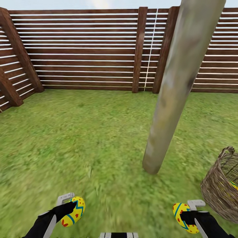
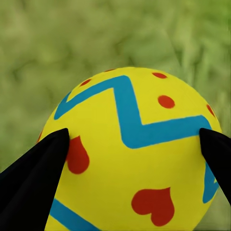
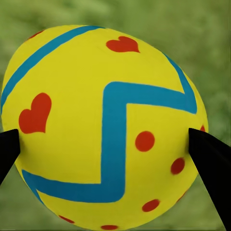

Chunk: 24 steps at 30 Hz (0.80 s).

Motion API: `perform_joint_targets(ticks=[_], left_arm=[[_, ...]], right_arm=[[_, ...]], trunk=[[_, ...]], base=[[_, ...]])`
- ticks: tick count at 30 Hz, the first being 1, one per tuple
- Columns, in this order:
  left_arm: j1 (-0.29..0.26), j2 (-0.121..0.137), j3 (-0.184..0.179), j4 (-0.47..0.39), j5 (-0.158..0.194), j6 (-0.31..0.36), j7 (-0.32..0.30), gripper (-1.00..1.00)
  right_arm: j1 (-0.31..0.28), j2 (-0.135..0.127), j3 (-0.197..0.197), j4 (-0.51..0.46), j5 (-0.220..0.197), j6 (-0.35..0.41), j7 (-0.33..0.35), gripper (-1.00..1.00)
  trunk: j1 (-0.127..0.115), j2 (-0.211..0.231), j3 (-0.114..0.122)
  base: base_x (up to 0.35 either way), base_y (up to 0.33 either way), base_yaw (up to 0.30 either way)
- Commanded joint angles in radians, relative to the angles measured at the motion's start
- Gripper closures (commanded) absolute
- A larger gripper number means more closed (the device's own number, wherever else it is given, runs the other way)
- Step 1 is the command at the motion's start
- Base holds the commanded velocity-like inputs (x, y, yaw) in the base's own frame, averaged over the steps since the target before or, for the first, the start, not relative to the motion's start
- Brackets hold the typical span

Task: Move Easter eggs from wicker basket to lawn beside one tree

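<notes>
Ahead, the lawn (image 1: 82,138) spreads wide and mottled green up to the brown slatted fence (image 1: 82,49) that closes off the garden; the fence turns a corner at my far left and runs straight across the back. Next in size, the tree (image 1: 178,86) rises just right of centre, its pale grey-green trunk bare and leaning slightly as it climbs out of the top of the head view; its foot meets the grass a little ahead of me, between my two arms but nearer my right one. Beside it, at the right edge, the wicker basket (image 1: 218,188) stands on the grass, brown and woven, a loop handle at its rim; a sliver of yellow shows inside it by the picture's edge, too small for me to name with certainty. Then my own arms, low in the head view; my left hand (image 1: 73,207) is clamped on an Easter egg (image 1: 74,211), yellow with a blue zigzag and red marks, its black fingers (image 2: 33,178) pressing on both sides of the shell; my right hand (image 1: 185,215) is likewise clamped on a second egg (image 1: 181,216), black fingertips (image 3: 209,159) against both its flanks; both eggs hang above the grass, near the tree's base, the right one close to the basket.
</notes>
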Motion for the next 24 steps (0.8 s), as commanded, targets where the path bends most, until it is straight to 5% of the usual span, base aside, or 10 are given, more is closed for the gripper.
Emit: perform_joint_targets(ticks=[1, 24], left_arm=[[0.000, -0.001, 0.004, -0.001, 0.006, 0.008, -0.005, 1.00], [0.000, -0.001, 0.002, 0.000, 0.006, 0.007, -0.005, 1.00]], right_arm=[[0.000, -0.001, 0.004, -0.001, -0.007, 0.005, -0.002, 1.00], [0.000, 0.003, 0.005, -0.003, -0.007, 0.005, -0.003, 1.00]], trunk=[[0.000, -0.001, -0.005], [0.011, -0.006, -0.094]], base=[[0.000, 0.000, 0.000], [0.000, 0.000, 0.000]])
